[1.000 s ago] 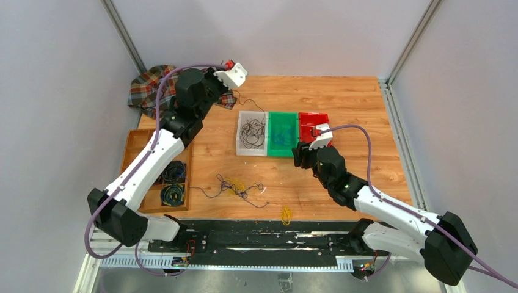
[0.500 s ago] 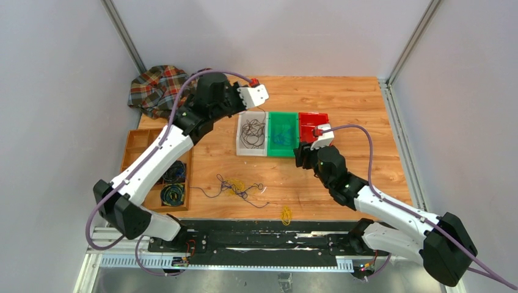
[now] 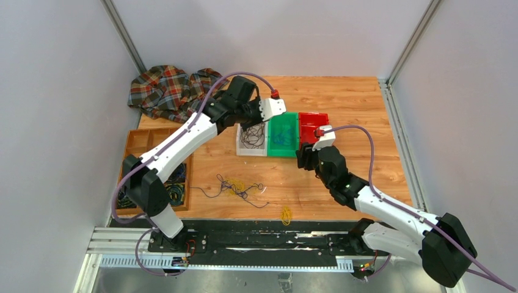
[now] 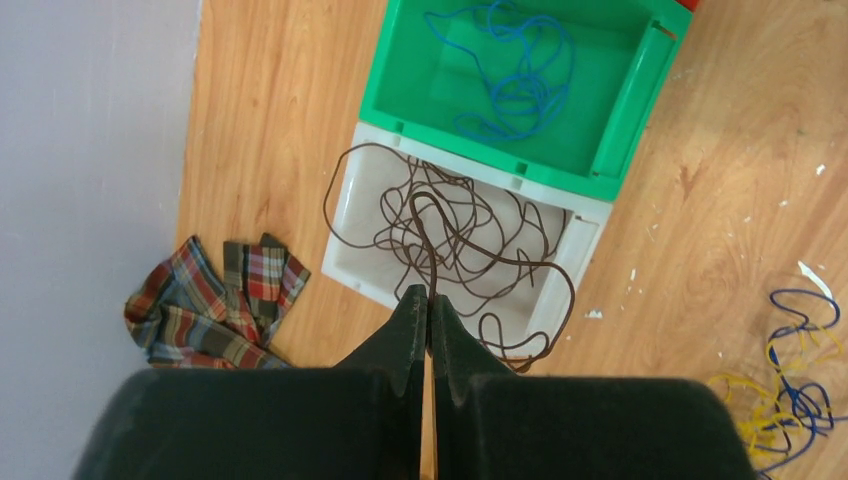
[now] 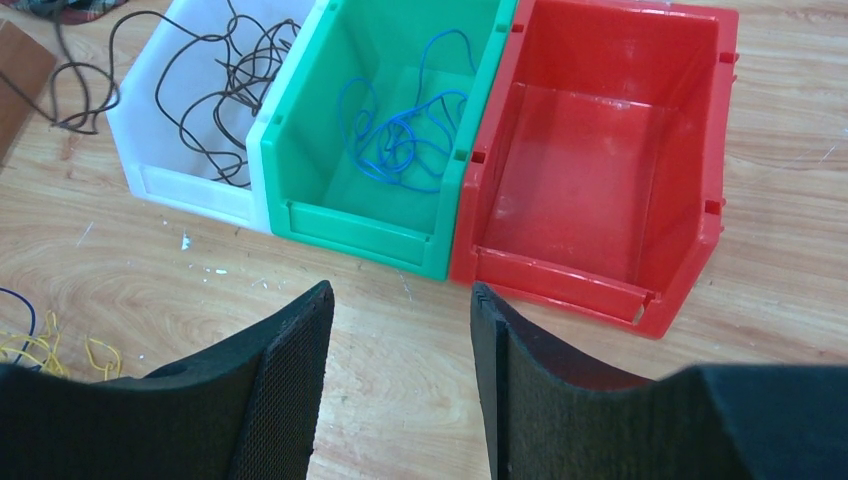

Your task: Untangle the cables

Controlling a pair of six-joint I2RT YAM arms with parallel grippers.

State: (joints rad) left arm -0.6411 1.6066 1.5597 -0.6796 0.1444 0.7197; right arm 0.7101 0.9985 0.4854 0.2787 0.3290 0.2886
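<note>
The left end effector point(image 4: 428, 296), clamped on the brown cable point(image 4: 424, 240), may spill loops outside the white bin point(image 4: 345, 262) on release; the right end effector point(image 5: 400, 305) stands apart.

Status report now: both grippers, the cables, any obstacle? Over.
Left gripper shut on thin dark brown cable over white plastic bin. Right gripper open, empty. Blue, yellow and dark wire tangle unsorted on wooden table. No obstacle seen.

three bins point(image 5: 590, 130), two arms point(image 3: 177, 143), one cloth point(image 3: 162, 88)
</note>
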